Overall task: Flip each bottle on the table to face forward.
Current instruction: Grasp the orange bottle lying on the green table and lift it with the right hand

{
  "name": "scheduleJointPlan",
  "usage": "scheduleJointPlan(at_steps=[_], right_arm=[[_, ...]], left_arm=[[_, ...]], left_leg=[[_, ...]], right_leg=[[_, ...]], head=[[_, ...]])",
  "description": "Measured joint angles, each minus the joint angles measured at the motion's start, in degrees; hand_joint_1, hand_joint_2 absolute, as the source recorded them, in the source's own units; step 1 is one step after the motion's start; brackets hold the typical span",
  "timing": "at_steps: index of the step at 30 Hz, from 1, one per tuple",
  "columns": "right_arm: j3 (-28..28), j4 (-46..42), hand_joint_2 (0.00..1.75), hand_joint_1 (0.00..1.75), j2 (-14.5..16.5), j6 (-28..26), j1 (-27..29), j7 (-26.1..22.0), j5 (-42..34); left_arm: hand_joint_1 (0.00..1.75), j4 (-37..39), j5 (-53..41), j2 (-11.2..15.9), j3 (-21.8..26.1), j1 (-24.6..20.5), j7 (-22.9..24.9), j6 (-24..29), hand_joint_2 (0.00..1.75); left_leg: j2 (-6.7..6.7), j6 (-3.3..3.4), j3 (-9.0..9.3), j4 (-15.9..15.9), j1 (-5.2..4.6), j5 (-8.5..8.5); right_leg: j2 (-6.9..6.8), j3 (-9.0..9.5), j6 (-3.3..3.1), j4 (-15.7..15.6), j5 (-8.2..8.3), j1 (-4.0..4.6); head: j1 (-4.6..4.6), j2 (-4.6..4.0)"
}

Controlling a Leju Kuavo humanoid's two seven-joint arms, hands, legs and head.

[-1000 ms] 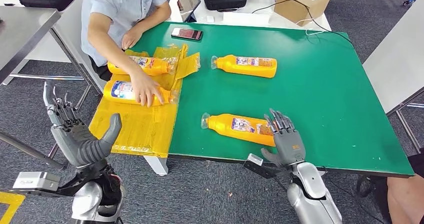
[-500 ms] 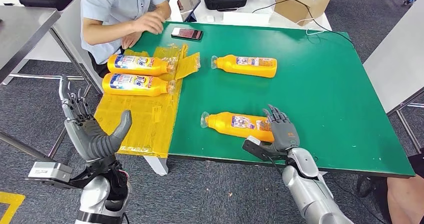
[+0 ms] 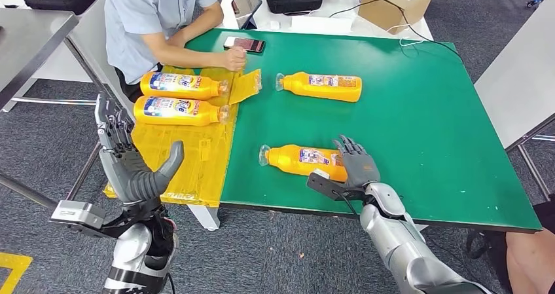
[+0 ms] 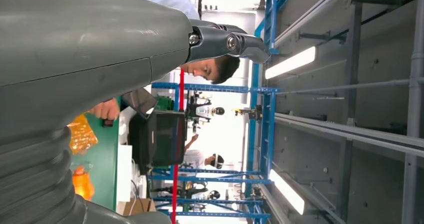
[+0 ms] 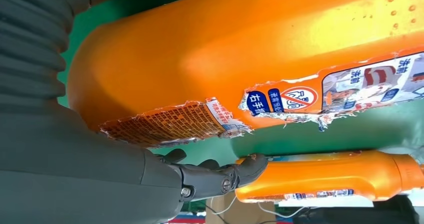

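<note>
Resting right hand [image 3: 354, 166], fingers spread, gripping nothing, on base end of near bottle [image 3: 302, 161] lying at desk [image 3: 425, 130] 6 o'clock edge; left hand [image 3: 134, 173] open off-desk; likely rigid, slick plastic, so grab mid-body across torn label.

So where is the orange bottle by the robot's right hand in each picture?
Head view: the near bottle lies on its side near the front edge of the green table, its base at the right hand.
Right wrist view: the same bottle looms large and close, torn label showing.
Left wrist view: I cannot tell whether it is there.
Shared landmark: the far bottle, seen beyond it in the right wrist view.
</note>
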Motion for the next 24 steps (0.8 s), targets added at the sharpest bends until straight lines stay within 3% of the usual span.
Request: scheduleJointPlan(at_steps=[3, 4, 7, 8, 12, 17, 24], right_arm=[[0.1, 0.6, 1.75, 0.00, 0.0, 0.3, -0.4, -0.2, 0.0], [0.1, 0.8, 1.75, 0.11, 0.0, 0.4, -0.5, -0.3, -0.1], [0.1, 1.2, 1.75, 1.41, -0.1, 1.3, -0.8, -1.5, -0.7], [0.1, 1.4, 1.75, 1.74, -0.2, 1.8, -0.9, -2.2, -1.1], [0.1, 1.8, 1.75, 1.75, -0.7, 3.6, -1.3, -4.8, -4.1], [-0.2, 1.9, 1.75, 1.75, -1.1, 6.5, -1.3, -7.7, -8.4], [-0.3, 1.9, 1.75, 1.75, -2.6, 12.4, -1.6, -11.7, -10.6]], left_arm=[[0.00, 0.5, 0.2, 0.1, -0.1, -0.2, 0.0, 0.0, 1.75], [0.00, 0.6, 0.2, 0.1, -0.1, -0.2, 0.0, -0.1, 1.75], [0.00, 1.0, 0.4, 0.2, -0.3, -0.4, 0.0, -0.6, 1.75], [0.00, 1.3, 0.5, 0.2, -0.4, -0.5, 0.0, -1.0, 1.75], [0.00, 3.1, 0.9, 0.6, -0.9, -1.3, 1.3, -3.6, 1.75], [0.00, 7.5, 2.7, 1.5, -2.1, -2.3, 5.9, -11.1, 1.75], [0.00, 12.9, 2.8, 2.7, -2.7, -3.5, 7.1, -16.3, 1.75]], left_leg=[[0.01, 0.00, 0.04, 0.0, 0.00, 0.00], [0.01, 0.00, 0.06, 0.0, 0.00, 0.00], [0.04, 0.00, 0.11, 0.0, 0.00, 0.00], [0.06, 0.00, 0.14, 0.0, 0.00, 0.00], [0.12, -0.01, 0.21, 0.0, 0.00, 0.00], [0.10, -0.01, 0.25, 0.0, 0.00, 0.00], [0.10, -0.01, 0.31, 0.0, 0.00, -0.02]], right_leg=[[0.01, 0.02, -0.01, 0.0, 0.01, 0.00], [0.01, 0.03, -0.01, 0.0, 0.01, 0.01], [0.03, 0.06, -0.01, 0.0, 0.02, 0.02], [0.05, 0.07, -0.02, 0.0, 0.02, 0.02], [0.07, 0.13, -0.03, 0.0, 0.03, 0.03], [0.07, 0.17, -0.03, 0.0, 0.03, 0.03], [0.07, 0.23, -0.02, 0.0, 0.01, 0.03]], head=[[0.00, 0.00], [0.00, 0.00], [0.00, 0.00], [0.00, 0.00], [0.01, 0.00], [0.01, 0.00], [0.01, 0.00]])
